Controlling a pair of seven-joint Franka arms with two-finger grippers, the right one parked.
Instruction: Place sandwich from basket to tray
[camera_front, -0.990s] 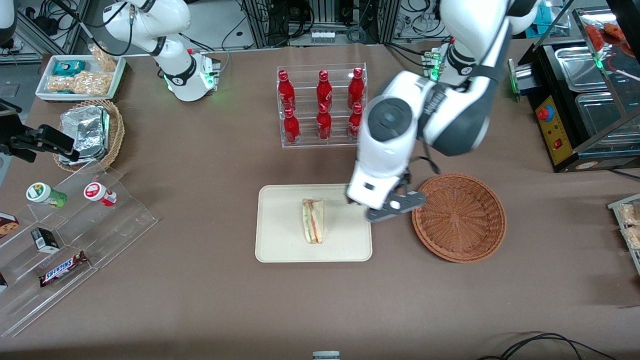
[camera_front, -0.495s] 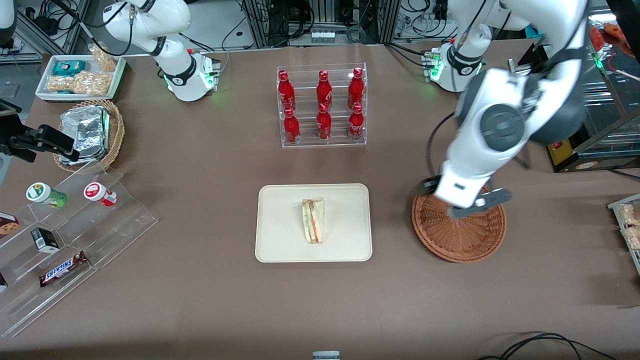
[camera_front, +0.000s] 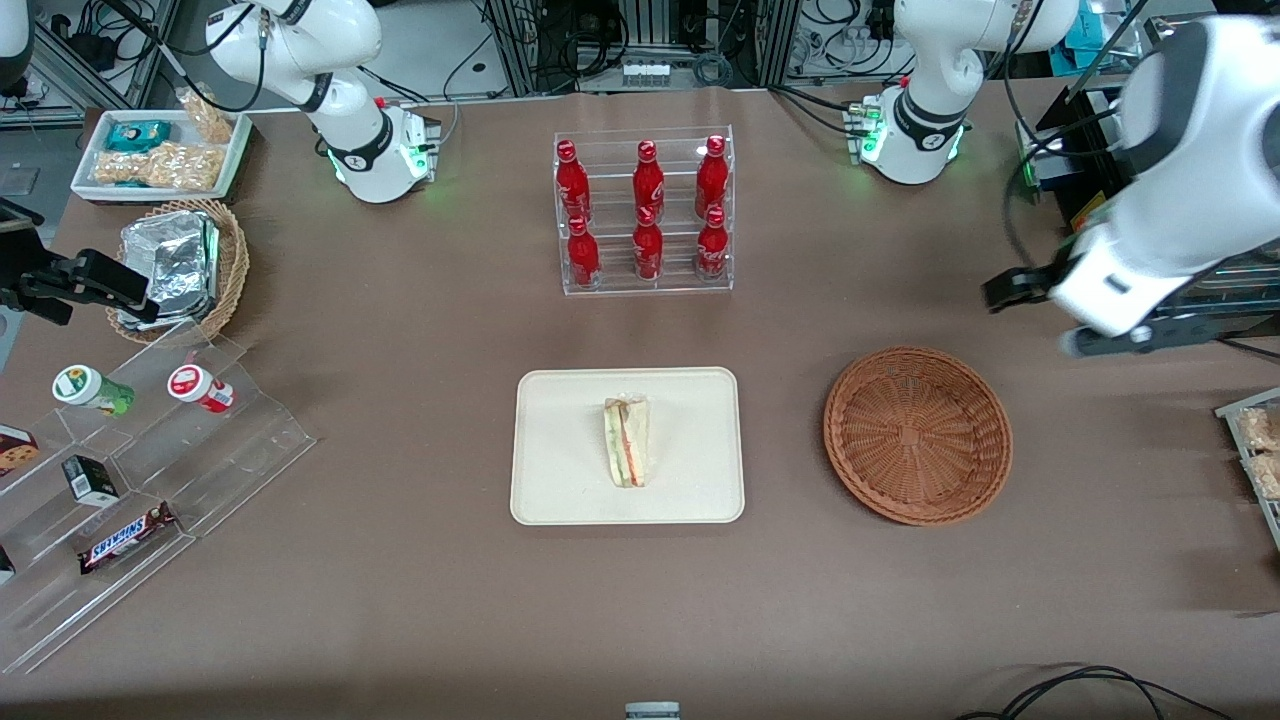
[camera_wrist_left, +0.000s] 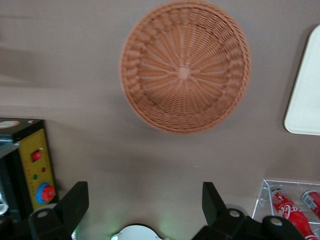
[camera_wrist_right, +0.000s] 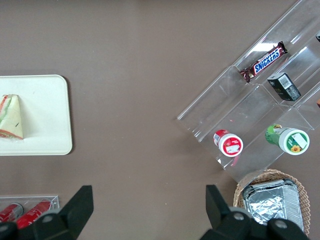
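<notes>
Sandwich (camera_front: 627, 442) lies on tray (camera_front: 560, 480), mid-counter | basket (camera_front: 917, 434) beside tray, toward my end, holds nothing | my claw (camera_front: 1040, 315) hangs above counter's edge past basket, fingers (camera_wrist_left: 74, 202) spread wide, gripping nothing

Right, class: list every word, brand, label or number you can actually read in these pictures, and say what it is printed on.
"SNICKERS": on the chocolate bar lying on the clear stepped display stand.
Red bottles: white script, too blurred to read.
Small dark box and two lidded cups: print too small.
Gripper, open above the table near the basket: no text.
</notes>
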